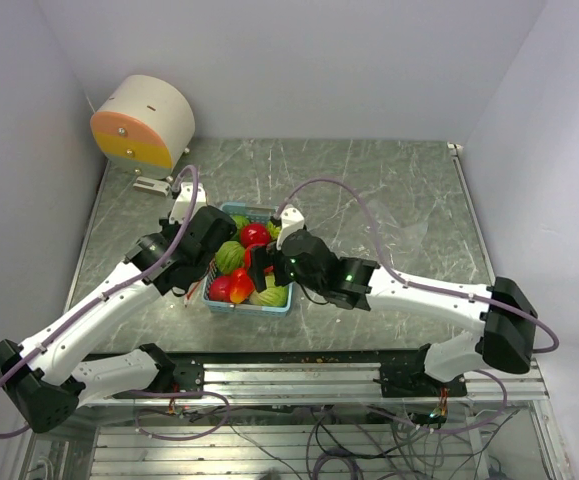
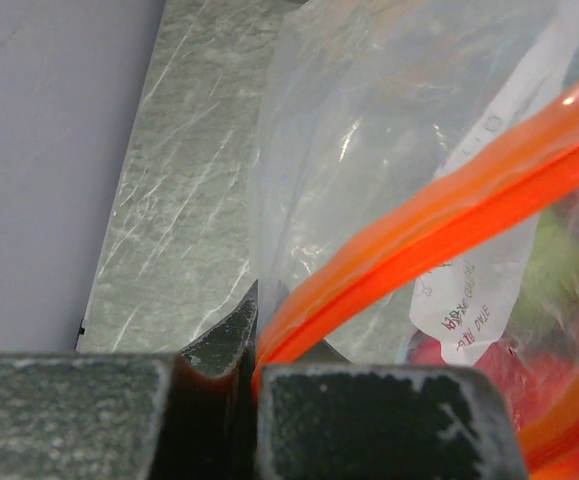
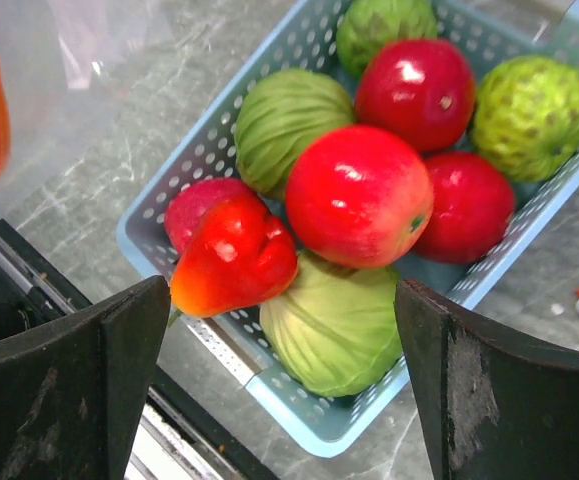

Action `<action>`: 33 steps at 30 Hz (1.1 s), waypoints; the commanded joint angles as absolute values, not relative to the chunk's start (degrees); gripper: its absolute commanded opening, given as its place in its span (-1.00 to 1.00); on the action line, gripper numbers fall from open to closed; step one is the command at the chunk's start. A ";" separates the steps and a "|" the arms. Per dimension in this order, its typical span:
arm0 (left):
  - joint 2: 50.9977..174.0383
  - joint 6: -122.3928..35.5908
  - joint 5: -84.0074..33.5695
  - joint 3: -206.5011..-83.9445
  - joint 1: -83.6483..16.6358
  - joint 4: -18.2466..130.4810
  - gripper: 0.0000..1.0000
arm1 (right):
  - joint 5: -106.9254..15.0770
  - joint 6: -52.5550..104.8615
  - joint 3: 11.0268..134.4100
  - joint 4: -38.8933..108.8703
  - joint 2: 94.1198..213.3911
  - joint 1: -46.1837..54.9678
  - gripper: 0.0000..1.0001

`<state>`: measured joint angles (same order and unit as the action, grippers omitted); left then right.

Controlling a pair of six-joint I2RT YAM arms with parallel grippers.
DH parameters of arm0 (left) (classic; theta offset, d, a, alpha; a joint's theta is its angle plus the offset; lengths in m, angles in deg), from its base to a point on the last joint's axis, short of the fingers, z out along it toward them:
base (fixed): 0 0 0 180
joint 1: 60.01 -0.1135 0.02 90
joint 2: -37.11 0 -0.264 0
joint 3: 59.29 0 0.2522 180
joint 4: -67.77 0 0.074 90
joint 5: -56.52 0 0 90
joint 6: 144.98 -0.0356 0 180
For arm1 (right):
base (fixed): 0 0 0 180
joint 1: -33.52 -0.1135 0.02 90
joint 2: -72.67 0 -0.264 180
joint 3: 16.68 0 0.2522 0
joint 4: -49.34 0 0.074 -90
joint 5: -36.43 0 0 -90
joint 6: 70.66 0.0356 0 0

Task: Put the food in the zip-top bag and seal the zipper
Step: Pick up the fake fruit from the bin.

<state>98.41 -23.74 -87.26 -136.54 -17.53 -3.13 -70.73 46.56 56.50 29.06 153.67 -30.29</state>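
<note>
The left gripper (image 2: 254,372) pinches the thin red-orange zipper strip (image 2: 439,215) of the clear crinkly plastic bag (image 2: 369,110). The right gripper (image 3: 284,350) hangs spread wide over glossy red and green toy fruits (image 3: 359,195) in the light blue plastic basket (image 3: 314,425). That narrow pinch may slip and let the bag's mouth collapse. The basket walls crowd the fruits, while the marbled tabletop (image 2: 169,220) beside the bag offers room.
</note>
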 commanded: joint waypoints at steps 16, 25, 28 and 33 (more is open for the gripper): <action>90.30 -24.78 -85.46 -133.19 -17.82 0.80 -0.86 | -75.21 66.73 65.59 25.90 170.20 -35.13 0.85; 88.20 -25.97 -84.71 -132.58 -17.86 0.99 -0.86 | -80.42 70.44 65.11 26.17 173.52 -35.49 0.60; 87.32 -26.22 -85.10 -132.41 -17.82 0.52 -0.86 | -81.48 70.13 64.55 26.97 173.75 -35.51 0.25; 86.42 -26.54 -84.95 -132.30 -17.84 0.58 -0.86 | -81.04 69.33 64.11 27.44 172.65 -35.60 -0.31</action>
<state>87.35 -25.64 -84.90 -132.47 -17.55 -0.33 -79.13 69.27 64.48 27.42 172.81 -35.23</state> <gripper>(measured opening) 0.075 0.498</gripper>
